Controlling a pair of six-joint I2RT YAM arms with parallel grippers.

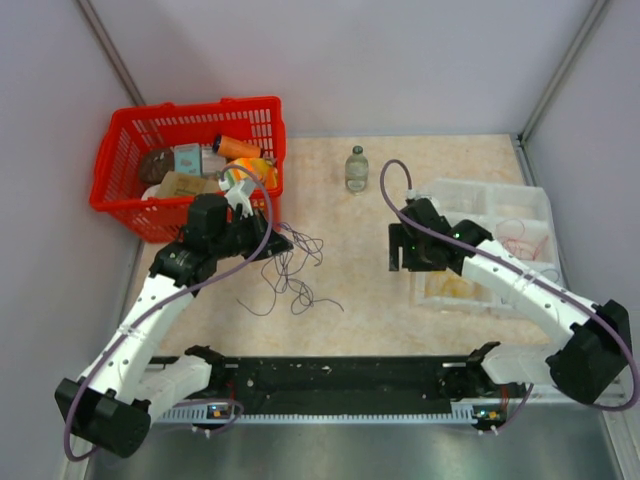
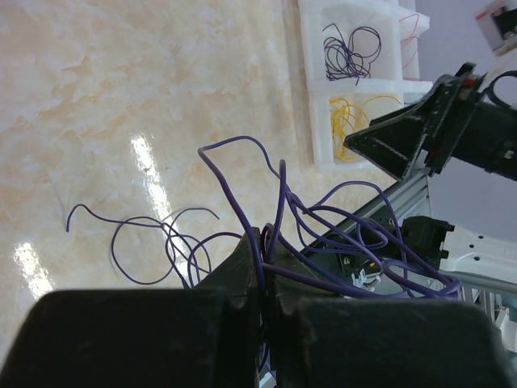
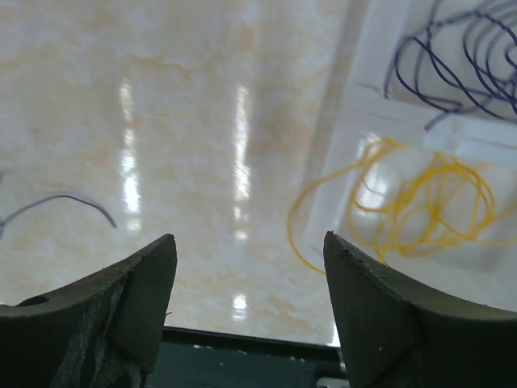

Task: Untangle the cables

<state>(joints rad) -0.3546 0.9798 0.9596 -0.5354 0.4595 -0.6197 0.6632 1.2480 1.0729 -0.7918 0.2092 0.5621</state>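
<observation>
Where the red basket of odds and ends sits far left on the table, your left gripper is just right of it, pinched shut on the purple cables. Several strands loop up out of the jaws; the rest of that tangle lies loose on the table just right of the claw. A small glass bottle stands upright behind, well apart. Your right gripper hangs over the table at the left edge of the clear tray, jaws apart, nothing between them. In the tray, yellow cables fill one compartment, one loop spilling over the wall; a purple coil fills the next, thin red cables another.
</observation>
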